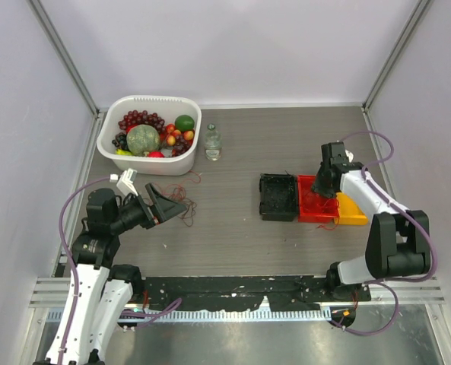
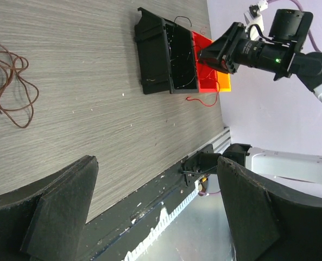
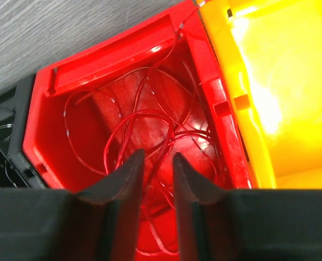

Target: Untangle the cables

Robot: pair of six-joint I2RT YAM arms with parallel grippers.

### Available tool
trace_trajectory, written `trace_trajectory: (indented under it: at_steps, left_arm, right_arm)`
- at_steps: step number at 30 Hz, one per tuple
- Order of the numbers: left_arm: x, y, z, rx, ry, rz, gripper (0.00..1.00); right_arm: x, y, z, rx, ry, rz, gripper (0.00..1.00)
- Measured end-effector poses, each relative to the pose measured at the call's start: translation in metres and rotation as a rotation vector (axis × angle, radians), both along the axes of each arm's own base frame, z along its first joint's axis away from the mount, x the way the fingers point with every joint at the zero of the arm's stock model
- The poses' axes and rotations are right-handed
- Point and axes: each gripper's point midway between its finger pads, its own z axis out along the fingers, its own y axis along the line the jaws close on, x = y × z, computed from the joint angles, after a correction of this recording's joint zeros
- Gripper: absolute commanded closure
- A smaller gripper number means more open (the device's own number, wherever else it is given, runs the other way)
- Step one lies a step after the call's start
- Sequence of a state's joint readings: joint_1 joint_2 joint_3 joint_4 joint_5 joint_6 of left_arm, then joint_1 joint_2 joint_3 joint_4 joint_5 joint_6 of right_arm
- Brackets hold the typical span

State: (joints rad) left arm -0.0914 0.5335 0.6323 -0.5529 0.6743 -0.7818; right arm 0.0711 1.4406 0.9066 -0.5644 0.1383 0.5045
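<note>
Red cables (image 3: 150, 125) lie coiled in a red bin (image 1: 316, 207); one red strand (image 2: 204, 100) hangs over its near wall onto the table. My right gripper (image 3: 158, 163) is down inside this bin, its jaws a narrow gap apart with red strands running between them, not pinched. A brown cable (image 2: 8, 81) lies loose on the table, also seen in the top view (image 1: 185, 214), just ahead of my left gripper (image 1: 168, 205). That gripper (image 2: 155, 217) is wide open and empty above the table. Thin dark wires (image 2: 174, 54) lie in a black bin (image 1: 278, 196).
A yellow bin (image 1: 350, 211) adjoins the red bin on the right. A white basket (image 1: 191, 152) of fruit stands at the back left, with a small clear bottle (image 1: 212, 143) beside it. A black rail (image 1: 233, 289) runs along the table's near edge.
</note>
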Motion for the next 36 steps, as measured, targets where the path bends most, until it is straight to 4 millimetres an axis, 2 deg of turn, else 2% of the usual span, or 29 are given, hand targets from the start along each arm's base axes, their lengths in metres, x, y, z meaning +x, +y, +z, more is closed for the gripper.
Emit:
trace_trajectory:
  at_steps: [1, 2, 5, 6, 10, 13, 16, 17, 20, 22, 24, 30, 36]
  left_arm:
    - [0.0, 0.0, 0.001, 0.0, -0.002, 0.0, 0.05]
    - [0.0, 0.0, 0.001, 0.0, -0.004, 0.0, 0.05]
    - [-0.001, 0.0, 0.002, -0.001, -0.008, 0.0, 0.05]
    - [-0.001, 0.0, 0.002, -0.001, -0.009, -0.001, 0.05]
    - [0.0, 0.0, 0.003, -0.002, -0.013, -0.004, 0.05]
    - [0.0, -0.001, 0.004, -0.005, -0.018, -0.01, 0.05]
    - [-0.001, -0.002, 0.004, -0.005, -0.021, -0.017, 0.05]
    - [-0.001, -0.002, 0.005, -0.006, -0.022, -0.019, 0.05]
    - [-0.003, -0.002, 0.006, -0.007, -0.029, -0.024, 0.05]
    - [-0.005, -0.003, 0.007, -0.008, -0.036, -0.028, 0.05]
    - [-0.005, -0.003, 0.008, -0.01, -0.041, -0.031, 0.05]
    - [-0.006, -0.003, 0.009, -0.01, -0.044, -0.032, 0.05]
    - [-0.006, -0.003, 0.009, -0.011, -0.045, -0.031, 0.05]
  right_arm:
    - [-0.001, 0.0, 0.004, -0.004, -0.005, -0.001, 0.48]
    - [-0.001, 0.001, 0.009, -0.011, -0.017, 0.005, 0.45]
    - [-0.009, -0.001, 0.04, -0.024, -0.078, 0.006, 0.43]
    - [-0.012, -0.002, 0.053, -0.031, -0.106, 0.003, 0.4]
    - [-0.022, -0.015, 0.101, -0.074, -0.205, -0.047, 0.34]
    - [-0.035, -0.028, 0.113, -0.078, -0.23, -0.12, 0.35]
    - [-0.052, -0.057, 0.102, -0.025, -0.224, -0.268, 0.41]
    - [-0.061, -0.072, 0.09, 0.01, -0.215, -0.347, 0.43]
    - [-0.084, -0.085, 0.058, 0.096, -0.146, -0.458, 0.44]
    - [-0.091, -0.075, 0.04, 0.154, -0.094, -0.443, 0.44]
    - [-0.09, -0.064, 0.035, 0.206, -0.073, -0.398, 0.44]
    - [-0.068, -0.046, 0.048, 0.31, -0.169, -0.288, 0.46]
    - [-0.066, -0.031, 0.047, 0.382, -0.186, -0.237, 0.49]
